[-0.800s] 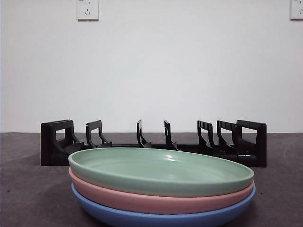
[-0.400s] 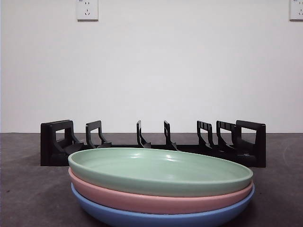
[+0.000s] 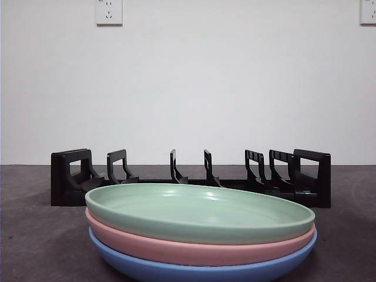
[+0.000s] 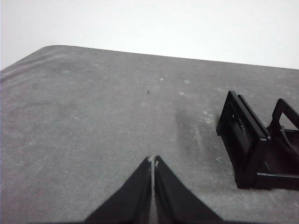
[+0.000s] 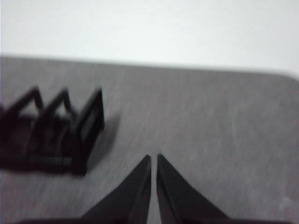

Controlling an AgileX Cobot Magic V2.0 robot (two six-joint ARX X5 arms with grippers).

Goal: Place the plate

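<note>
Three plates lie stacked at the front of the table: a green plate (image 3: 200, 210) on top, a pink plate (image 3: 194, 249) under it and a blue plate (image 3: 200, 271) at the bottom. Behind them stands a black plate rack (image 3: 191, 176) with upright dividers and no plate in it. My left gripper (image 4: 153, 161) is shut and empty above bare table, near one end of the rack (image 4: 259, 144). My right gripper (image 5: 153, 157) is shut and empty near the rack's other end (image 5: 56, 133). Neither gripper shows in the front view.
The grey table (image 3: 35, 235) runs back to a white wall with two sockets (image 3: 108, 12). Its rounded corner shows in the left wrist view (image 4: 51, 49).
</note>
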